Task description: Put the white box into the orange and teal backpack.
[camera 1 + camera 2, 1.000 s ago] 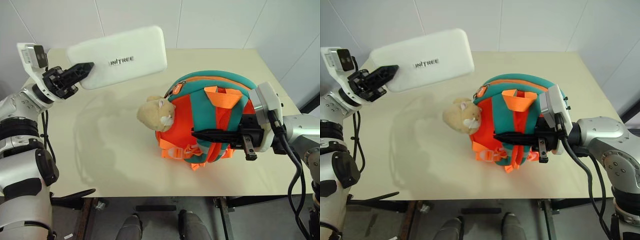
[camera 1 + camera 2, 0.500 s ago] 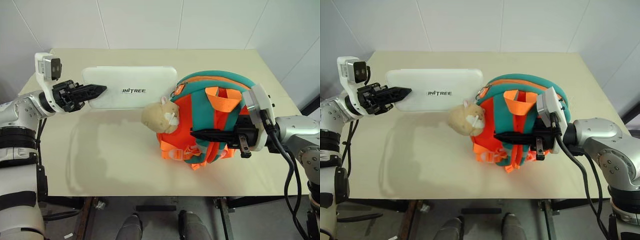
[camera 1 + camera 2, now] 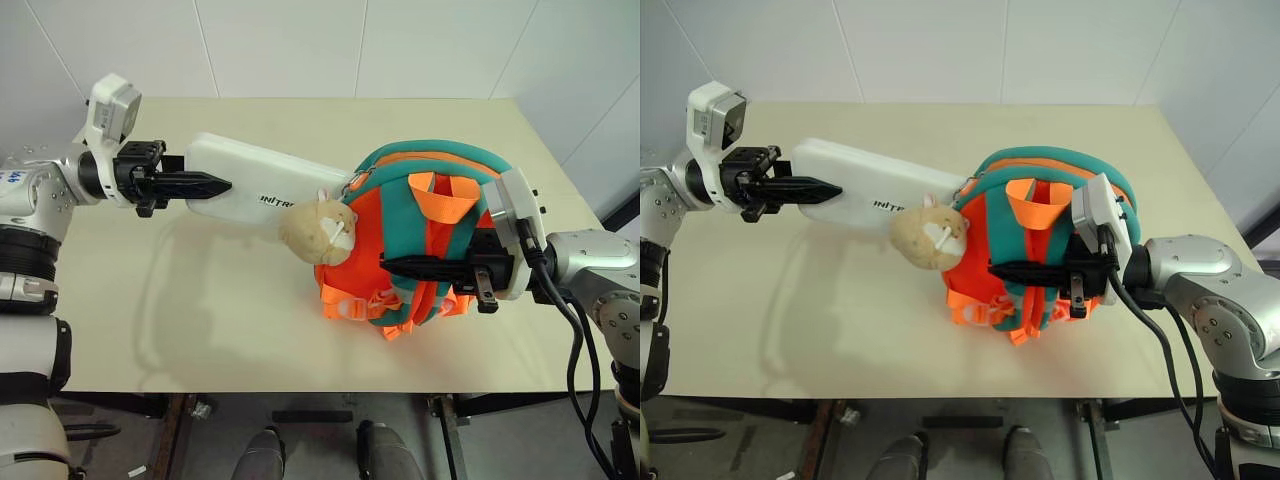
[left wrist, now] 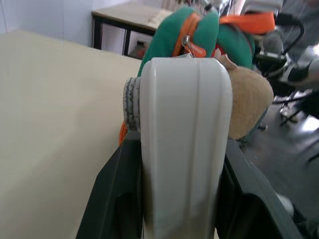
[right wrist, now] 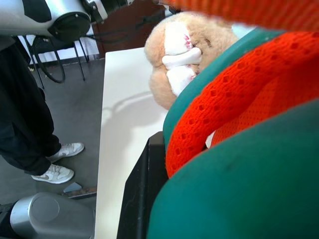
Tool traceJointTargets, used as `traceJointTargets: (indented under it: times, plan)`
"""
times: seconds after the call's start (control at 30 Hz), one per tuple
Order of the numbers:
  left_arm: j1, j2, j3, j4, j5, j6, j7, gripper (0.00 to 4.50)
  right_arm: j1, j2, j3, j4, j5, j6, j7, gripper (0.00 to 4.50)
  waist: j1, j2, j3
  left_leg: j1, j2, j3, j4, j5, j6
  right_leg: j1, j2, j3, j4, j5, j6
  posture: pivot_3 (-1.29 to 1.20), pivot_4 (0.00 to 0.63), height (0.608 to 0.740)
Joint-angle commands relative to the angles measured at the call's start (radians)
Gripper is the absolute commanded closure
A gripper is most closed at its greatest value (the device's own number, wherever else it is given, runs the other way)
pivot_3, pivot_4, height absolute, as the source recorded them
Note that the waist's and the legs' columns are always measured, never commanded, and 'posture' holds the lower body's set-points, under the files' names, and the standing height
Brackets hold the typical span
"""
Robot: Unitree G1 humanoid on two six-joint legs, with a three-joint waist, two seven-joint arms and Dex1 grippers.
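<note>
The orange and teal backpack [image 3: 400, 195] stands on the table, right of centre, its beige plush head [image 3: 318, 226] at its left side. My left gripper [image 3: 222, 185] is shut on the near end of the white box [image 3: 262, 190] and holds it about level above the table. The box's far end lies behind the plush head, at the backpack's zipper. In the left wrist view the white box [image 4: 184, 139] sits between the black fingers [image 4: 114, 199], pointing at the backpack [image 4: 169, 35]. My right gripper [image 3: 392, 266] is shut on the backpack's front straps from the right.
The beige table [image 3: 200, 320] has open surface left of and in front of the backpack, and a white wall stands behind it. A person's legs and white shoes [image 5: 55, 172] stand on the floor beside the table. A second table [image 4: 124, 12] stands further off.
My left arm has swung the white box down and to the right, from raised and tilted to level, with its far end now at the backpack. The right gripper has kept its hold.
</note>
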Motion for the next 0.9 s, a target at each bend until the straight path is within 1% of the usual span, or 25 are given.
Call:
traceJointTargets:
  times: [0.03, 0.07, 0.2, 0.27, 0.37, 0.5, 0.6, 0.73, 0.87, 0.9]
  plan:
    - [-0.056, 0.040, -0.062, -0.010, 0.013, -0.078, -0.112, 3.18, -0.005, 0.004, -0.015, -0.009, -0.004, -0.026, 0.005, 4.50, 0.000, 0.000, 0.000, 0.000, 0.000, 0.000, 0.000, 0.000, 0.000, 0.000, 0.000, 0.000, 0.000, 0.000, 0.000, 0.00, 0.150, 0.740]
    - [-0.068, 0.045, -0.077, -0.011, 0.008, -0.092, -0.112, 3.18, -0.004, 0.005, -0.015, -0.009, -0.006, -0.027, 0.005, 4.50, -0.001, 0.000, 0.000, 0.000, 0.000, 0.000, 0.000, 0.000, 0.000, 0.000, 0.000, 0.000, 0.000, 0.000, 0.000, 0.00, 0.150, 0.740]
    - [-0.135, 0.019, -0.064, -0.011, -0.054, -0.085, -0.112, 3.18, -0.004, 0.009, -0.012, -0.005, -0.011, -0.031, 0.006, 4.50, -0.001, 0.000, 0.000, 0.000, 0.000, 0.000, 0.000, 0.000, 0.000, 0.000, 0.000, 0.000, 0.000, 0.000, 0.000, 0.00, 0.150, 0.740]
    - [-0.146, 0.017, -0.098, -0.018, -0.036, -0.098, -0.112, 3.18, -0.007, 0.012, -0.009, -0.001, -0.014, -0.032, 0.006, 4.50, -0.001, 0.000, 0.000, 0.000, 0.000, 0.000, 0.000, 0.000, 0.000, 0.000, 0.000, 0.000, 0.000, 0.000, 0.000, 0.00, 0.150, 0.740]
    - [-0.153, 0.002, -0.170, -0.027, 0.032, -0.131, -0.112, 3.18, -0.013, 0.019, -0.003, 0.004, -0.022, -0.034, 0.007, 4.50, -0.001, 0.000, 0.000, 0.000, 0.000, 0.000, 0.000, 0.000, 0.000, 0.000, 0.000, 0.000, 0.000, 0.000, 0.000, 0.00, 0.150, 0.740]
    - [-0.163, -0.041, -0.160, -0.050, 0.016, -0.098, -0.112, 3.18, -0.017, 0.024, 0.000, 0.008, -0.030, -0.037, 0.008, 4.50, -0.001, 0.000, 0.000, 0.000, 0.000, 0.000, 0.000, 0.000, 0.000, 0.000, 0.000, 0.000, 0.000, 0.000, 0.000, 0.00, 0.150, 0.740]
    - [-0.161, -0.063, -0.166, -0.065, 0.031, -0.103, -0.112, 3.18, -0.019, 0.025, 0.003, 0.012, -0.034, -0.040, 0.008, 4.50, -0.003, 0.000, 0.000, 0.000, 0.000, 0.000, 0.000, 0.000, 0.000, 0.000, 0.000, 0.000, 0.000, -0.001, 0.000, 0.00, 0.150, 0.740]
    - [-0.168, -0.139, -0.138, -0.039, 0.117, -0.121, -0.112, 3.18, -0.018, 0.028, 0.006, 0.010, -0.037, -0.040, 0.003, 4.50, 0.000, 0.000, 0.000, 0.000, 0.000, 0.000, 0.000, 0.000, 0.001, 0.000, 0.000, 0.000, 0.001, -0.002, 0.000, 0.00, 0.150, 0.740]
    - [-0.168, -0.215, -0.113, -0.048, 0.201, -0.070, -0.091, 3.18, -0.018, 0.032, 0.011, 0.010, -0.042, -0.041, 0.000, 4.50, 0.000, 0.000, 0.000, 0.000, 0.000, 0.000, 0.000, 0.000, 0.001, 0.000, 0.000, 0.000, 0.001, -0.002, 0.001, 0.00, 0.150, 0.740]
    - [-0.159, -0.248, -0.106, -0.055, 0.218, -0.062, -0.065, 3.18, -0.019, 0.035, 0.014, 0.011, -0.045, -0.041, -0.001, 4.50, -0.001, 0.000, 0.000, 0.000, 0.000, 0.000, 0.000, 0.000, 0.001, 0.000, 0.000, 0.000, 0.001, -0.002, 0.001, 0.00, 0.150, 0.740]
